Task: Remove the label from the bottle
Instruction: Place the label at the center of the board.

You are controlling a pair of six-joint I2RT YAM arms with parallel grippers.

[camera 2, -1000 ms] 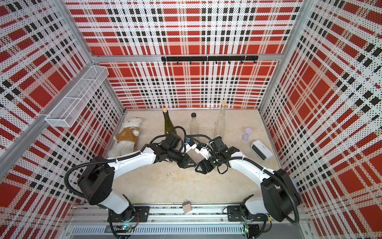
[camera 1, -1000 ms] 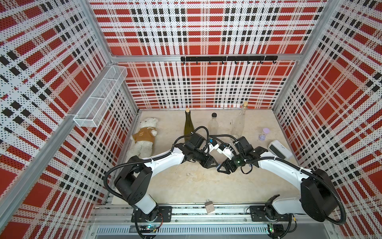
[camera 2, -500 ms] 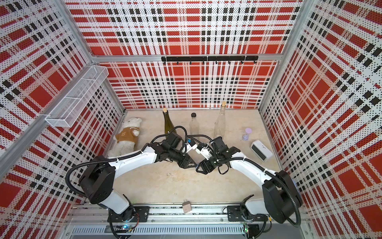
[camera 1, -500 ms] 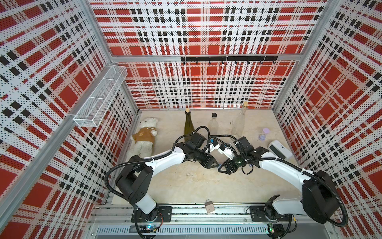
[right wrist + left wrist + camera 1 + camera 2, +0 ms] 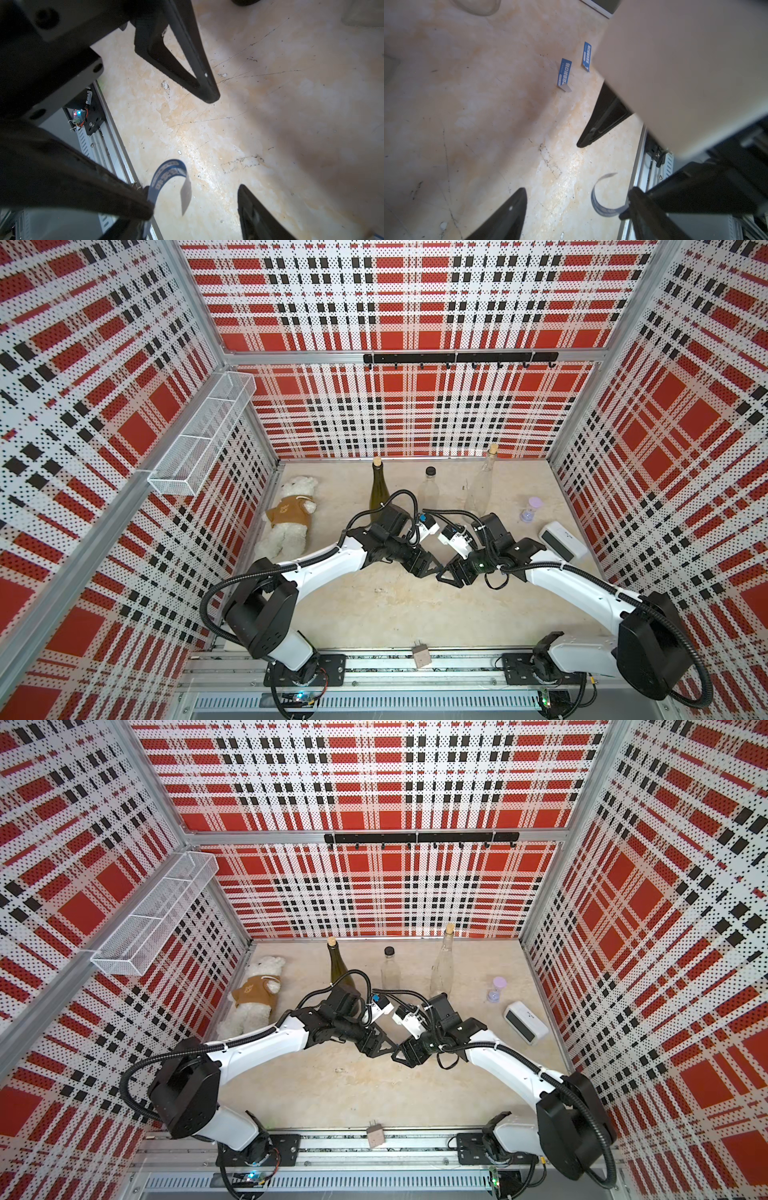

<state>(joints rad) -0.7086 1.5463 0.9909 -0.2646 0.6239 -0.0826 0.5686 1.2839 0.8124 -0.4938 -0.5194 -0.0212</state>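
A curled blue label (image 5: 600,204) (image 5: 166,172) hangs above the table. It clings where one fingertip of each gripper meets; which finger it sticks to I cannot tell. My left gripper (image 5: 577,193) (image 5: 430,566) is open with nothing between its fingers. My right gripper (image 5: 195,199) (image 5: 444,577) faces it tip to tip at mid-table, also open and empty. Three bottles stand upright at the back, untouched: a green bottle (image 5: 379,491), a small clear bottle with a black cap (image 5: 429,489) and a tall clear corked bottle (image 5: 480,489).
Two more blue labels (image 5: 564,74) (image 5: 586,56) lie on the beige table. A teddy bear (image 5: 291,518) lies back left. A purple hourglass (image 5: 531,510) and a white device (image 5: 563,541) sit at the right. A wire basket (image 5: 203,439) hangs on the left wall.
My left gripper's jaws have spread apart from partly open. Both arms stay in about the same place at mid-table.
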